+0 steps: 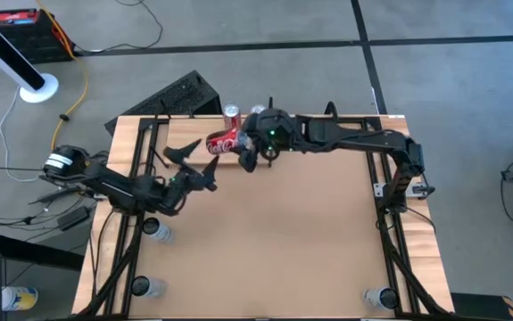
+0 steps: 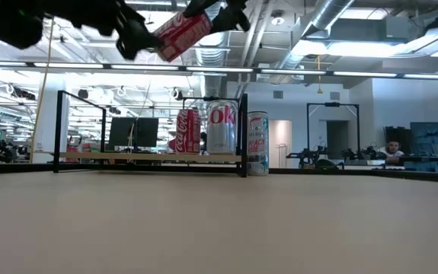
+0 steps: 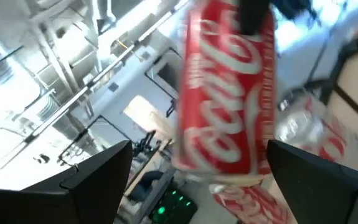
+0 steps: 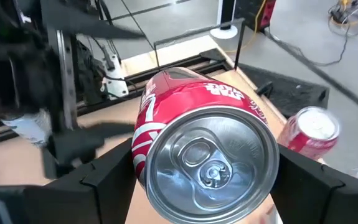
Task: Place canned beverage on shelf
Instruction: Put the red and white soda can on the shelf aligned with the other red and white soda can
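Note:
My right gripper (image 1: 249,152) is shut on a red cola can (image 1: 223,143), held high above the table near its far edge. The can also shows in the low view (image 2: 180,32) and fills the right wrist view (image 4: 210,155). My left gripper (image 1: 199,164) is open just left of and nearer than the can. The can shows ahead between its fingers (image 3: 228,106); I cannot tell whether they touch it. The pale wood shelf (image 2: 127,157) stands at the far edge. A red can (image 2: 188,131) and a silver can (image 2: 221,128) stand upright on it. My right gripper pinches the can's side wall (image 4: 142,143) between its two fingers, close to the top end. The lid with its pull tab (image 4: 213,163) faces back toward the wrist. The fingers come from the table's right. The can is tilted and lifted clear of table and shelf.
A third, pale can (image 2: 257,143) stands just right of the shelf's black upright (image 2: 244,135). Small round things (image 1: 158,232) (image 1: 381,297) sit near the table's left and near edges. A bulky black block lies on the floor beyond the far edge.

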Robot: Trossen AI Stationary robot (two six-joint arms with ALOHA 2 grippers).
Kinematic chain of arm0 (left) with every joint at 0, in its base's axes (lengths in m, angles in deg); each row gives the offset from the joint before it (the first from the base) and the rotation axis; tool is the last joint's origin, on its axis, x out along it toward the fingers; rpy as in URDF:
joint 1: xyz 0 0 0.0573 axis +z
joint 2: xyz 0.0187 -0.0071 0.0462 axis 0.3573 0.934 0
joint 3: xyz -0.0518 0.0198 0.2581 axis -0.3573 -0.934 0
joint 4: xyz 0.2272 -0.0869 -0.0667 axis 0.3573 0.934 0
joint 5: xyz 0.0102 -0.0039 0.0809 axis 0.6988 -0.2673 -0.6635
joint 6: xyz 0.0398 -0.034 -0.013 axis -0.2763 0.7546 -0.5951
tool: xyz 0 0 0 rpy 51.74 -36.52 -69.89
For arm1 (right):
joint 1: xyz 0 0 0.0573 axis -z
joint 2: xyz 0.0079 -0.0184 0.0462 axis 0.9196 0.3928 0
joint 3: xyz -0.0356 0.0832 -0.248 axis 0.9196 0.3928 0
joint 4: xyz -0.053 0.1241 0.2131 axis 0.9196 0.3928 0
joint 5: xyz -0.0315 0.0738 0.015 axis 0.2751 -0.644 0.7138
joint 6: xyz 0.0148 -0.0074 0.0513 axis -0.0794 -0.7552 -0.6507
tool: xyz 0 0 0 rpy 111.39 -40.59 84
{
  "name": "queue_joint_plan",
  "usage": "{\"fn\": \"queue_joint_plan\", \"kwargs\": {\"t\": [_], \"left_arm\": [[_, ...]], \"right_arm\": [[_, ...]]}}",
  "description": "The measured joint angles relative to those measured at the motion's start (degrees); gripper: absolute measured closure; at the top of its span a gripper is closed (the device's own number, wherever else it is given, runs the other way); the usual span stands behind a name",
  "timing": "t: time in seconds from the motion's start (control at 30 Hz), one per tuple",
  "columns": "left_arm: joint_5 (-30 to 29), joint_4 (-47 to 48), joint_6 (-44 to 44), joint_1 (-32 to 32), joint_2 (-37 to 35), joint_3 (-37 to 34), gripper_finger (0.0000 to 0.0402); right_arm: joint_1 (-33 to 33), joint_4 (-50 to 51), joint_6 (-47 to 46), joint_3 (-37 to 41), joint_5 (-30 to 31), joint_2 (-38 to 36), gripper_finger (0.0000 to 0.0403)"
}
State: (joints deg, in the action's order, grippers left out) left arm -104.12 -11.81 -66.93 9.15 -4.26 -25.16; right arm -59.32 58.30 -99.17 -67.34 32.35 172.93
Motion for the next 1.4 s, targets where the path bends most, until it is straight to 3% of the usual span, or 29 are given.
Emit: {"fn": "queue_joint_plan", "kwargs": {"t": [0.17,0.4,0.6,0.73,0.83,0.97,1.2,1.4], "left_arm": [[-0.1,4.7,0.3,0.0,-10.7,0.0,0.0045],[5.0,26.7,10.0,0.0,-31.7,0.0,0.0045],[14.2,57.0,31.8,0.0,-50.0,2.2,0.0045],[27.7,82.1,51.6,0.1,-59.1,7.4,0.0044],[36.1,91.3,60.6,0.1,-62.7,10.5,0.0044],[41.0,99.2,64.7,0.1,-66.2,14.3,0.0044],[42.2,106.4,63.0,0.1,-69.6,18.5,0.0044],[40.6,108.1,58.5,0.1,-70.1,18.4,0.0044]], "right_arm": [[0.8,5.5,4.7,-3.0,0.1,-0.2,0.008],[2.6,8.0,8.6,-3.3,-0.1,-0.2,0.008],[4.4,7.5,9.8,-3.3,-1.6,-0.1,0.008],[5.9,5.7,9.3,-3.5,-7.0,0.9,0.008],[7.0,6.4,9.2,-3.4,-10.1,1.6,0.008],[7.5,5.3,10.6,-4.1,-11.4,2.8,0.008],[8.1,11.2,15.3,-9.5,-14.0,8.7,0.008],[9.0,18.9,21.0,-21.1,-13.9,18.5,0.008]]}}
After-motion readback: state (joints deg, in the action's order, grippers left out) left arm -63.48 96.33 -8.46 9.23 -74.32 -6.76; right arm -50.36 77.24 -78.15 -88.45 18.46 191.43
